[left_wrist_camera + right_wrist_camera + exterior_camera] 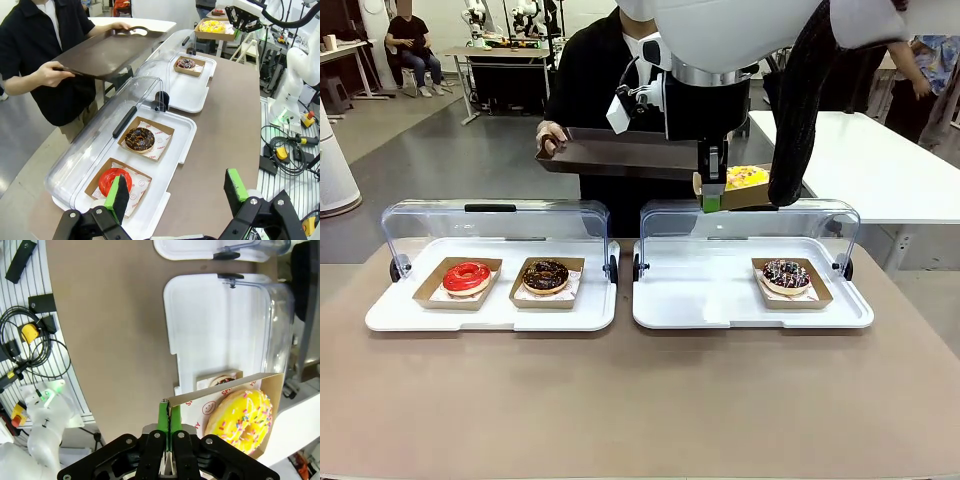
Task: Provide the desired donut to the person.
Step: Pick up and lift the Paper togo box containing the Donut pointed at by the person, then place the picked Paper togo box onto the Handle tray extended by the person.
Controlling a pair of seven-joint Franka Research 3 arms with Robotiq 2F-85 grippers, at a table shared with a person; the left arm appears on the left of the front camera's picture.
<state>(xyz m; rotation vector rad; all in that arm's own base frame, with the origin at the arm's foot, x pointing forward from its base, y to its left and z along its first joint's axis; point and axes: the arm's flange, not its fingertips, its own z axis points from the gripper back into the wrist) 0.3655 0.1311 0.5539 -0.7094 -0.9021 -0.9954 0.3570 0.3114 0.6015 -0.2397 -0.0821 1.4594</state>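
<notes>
My right gripper [712, 200] is shut on the edge of a small cardboard tray carrying a yellow sprinkled donut [747, 177], held in the air above the right white tray. In the right wrist view the green pads [163, 416] pinch the cardboard rim beside the yellow donut [241, 420]. The person [588, 70] stands across the table holding a dark brown serving tray [620, 155] level, just left of the donut. My left gripper [177, 192] is open above the table's near side, with nothing between its fingers.
The left white tray [400, 315] holds a red donut [467, 277] and a chocolate donut [545, 275]. The right white tray [700, 300] holds a chocolate sprinkled donut [786, 275]. Both clear lids stand open at the back. A white table [880, 160] is at far right.
</notes>
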